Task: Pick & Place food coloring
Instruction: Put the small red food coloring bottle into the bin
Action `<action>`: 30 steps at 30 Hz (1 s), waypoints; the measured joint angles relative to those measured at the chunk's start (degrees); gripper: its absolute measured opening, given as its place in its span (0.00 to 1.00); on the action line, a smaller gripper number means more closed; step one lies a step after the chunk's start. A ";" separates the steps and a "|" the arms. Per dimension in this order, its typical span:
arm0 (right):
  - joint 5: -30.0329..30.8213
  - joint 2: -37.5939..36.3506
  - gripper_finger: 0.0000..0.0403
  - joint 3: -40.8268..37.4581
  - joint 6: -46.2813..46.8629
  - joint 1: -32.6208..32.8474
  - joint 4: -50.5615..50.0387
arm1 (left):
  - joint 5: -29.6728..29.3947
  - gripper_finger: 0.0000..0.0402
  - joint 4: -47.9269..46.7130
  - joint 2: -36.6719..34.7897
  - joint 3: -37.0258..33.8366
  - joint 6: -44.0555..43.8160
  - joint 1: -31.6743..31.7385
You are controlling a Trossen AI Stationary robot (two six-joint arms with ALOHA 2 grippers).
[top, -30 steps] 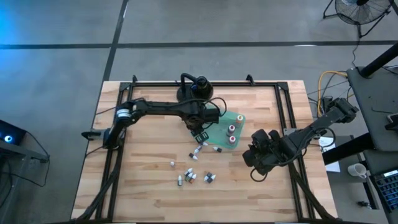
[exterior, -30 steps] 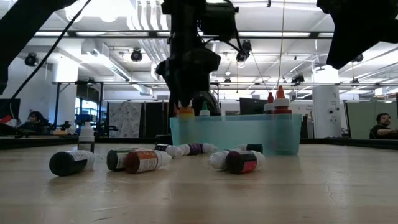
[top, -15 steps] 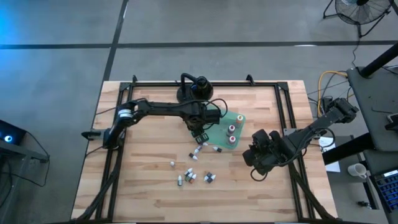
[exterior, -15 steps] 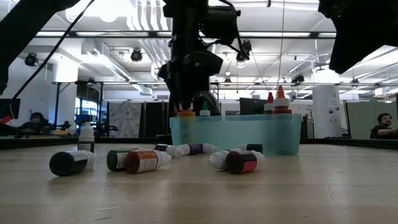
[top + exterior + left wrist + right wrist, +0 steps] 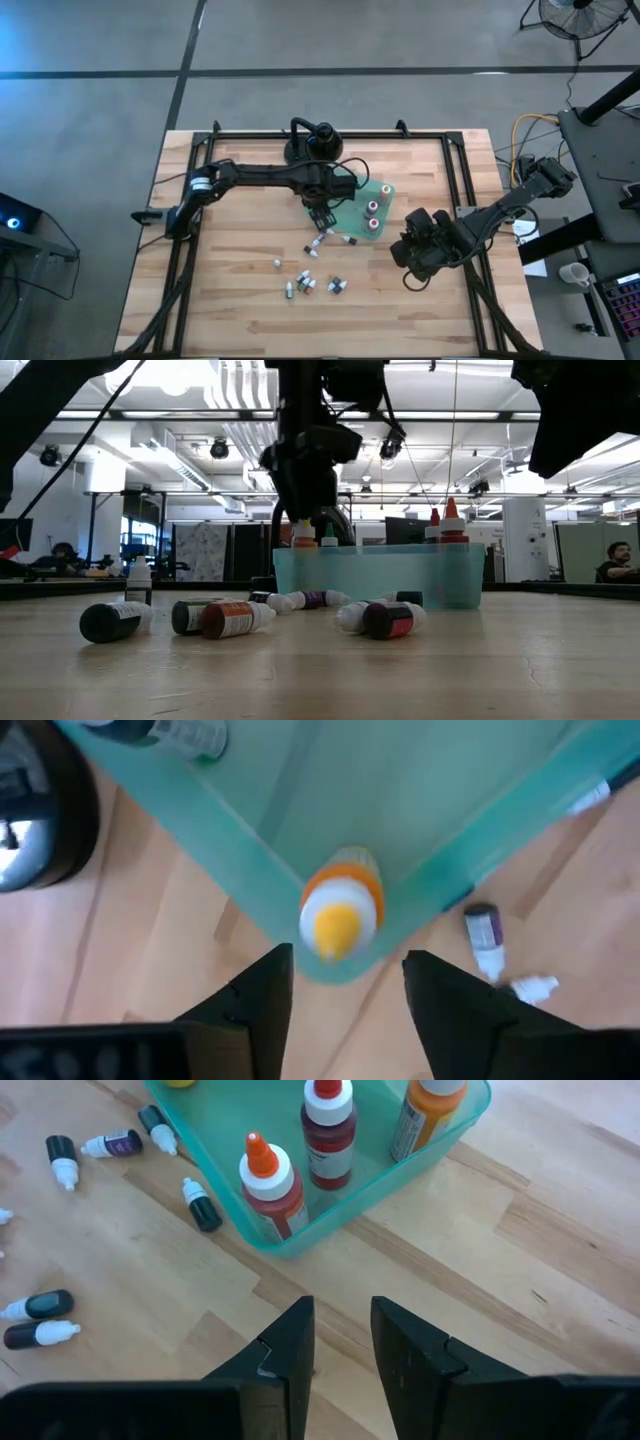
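This is a robotics lab set in a large open industrial hall. A pale butcher-block wooden desk (image 5: 240, 280) in a black metal frame stands on a grey concrete floor (image 5: 100, 60), with a pedestal fan (image 5: 580, 18) nearby. Behind it hang exposed ceiling ducts with strip lights (image 5: 230, 390) above dark partitioned workstations (image 5: 200, 550), where a seated person (image 5: 612, 562) is visible.

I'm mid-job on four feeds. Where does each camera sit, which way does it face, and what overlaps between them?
High: overhead, straight down; both arms, teal tray.
Low: table height, level across; arms drop in above the tray.
Left wrist: down past the open left claw onto an orange-capped bottle in the tray's corner.
Right wrist: past the right claw at the tray and loose bottles.
Shared: every view shows the tray.
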 joint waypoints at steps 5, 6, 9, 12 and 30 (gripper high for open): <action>0.00 0.00 0.23 0.00 -0.12 0.00 0.02 | -0.37 0.42 -5.33 -3.49 1.57 7.53 -3.64; 0.00 0.00 0.23 -0.01 -0.30 0.00 0.01 | -0.27 0.42 -5.30 -5.02 0.91 11.29 -5.11; 0.00 0.00 0.23 -0.02 -1.41 0.00 0.04 | 0.20 0.42 -5.42 -9.53 -2.14 22.14 -9.85; 0.00 0.00 0.23 -0.02 -2.95 0.00 0.04 | 1.01 0.42 -4.72 -13.62 -7.73 26.07 -13.90; -0.50 0.00 0.23 -0.02 -10.12 -0.02 0.83 | 5.90 0.42 26.13 -27.98 -46.17 20.04 -23.95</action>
